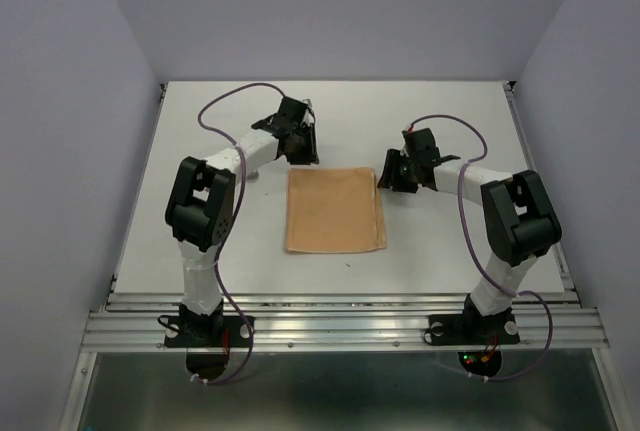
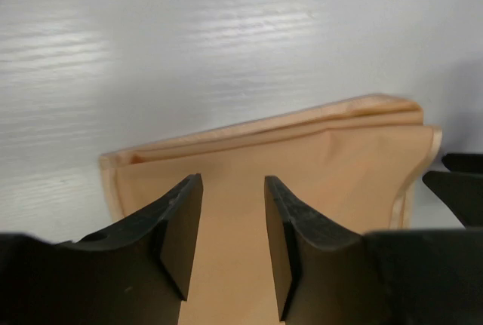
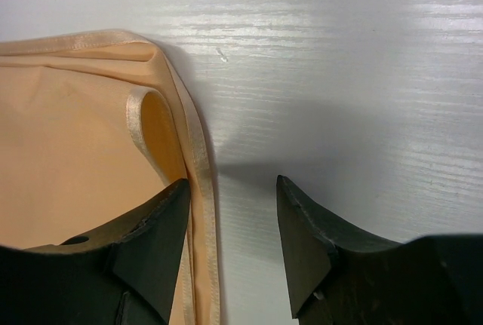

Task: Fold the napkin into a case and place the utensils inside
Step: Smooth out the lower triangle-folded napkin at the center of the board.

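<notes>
The peach-orange napkin (image 1: pixel 335 210) lies flat on the white table as a folded, layered rectangle. My left gripper (image 1: pixel 298 143) hovers at its far left corner. In the left wrist view this gripper (image 2: pixel 232 180) is open over the napkin (image 2: pixel 332 155), with nothing between its fingers. My right gripper (image 1: pixel 389 177) sits at the far right corner. In the right wrist view it (image 3: pixel 232 182) is open, astride the hemmed edge of the napkin (image 3: pixel 68 159), one finger over cloth and the other over bare table. A bit of a grey object shows by my left arm.
The white table (image 1: pixel 200 241) is closed in by lilac walls on the left, right and back. A metal rail (image 1: pixel 340 326) runs along its near edge by the arm bases. Purple cables loop over both arms.
</notes>
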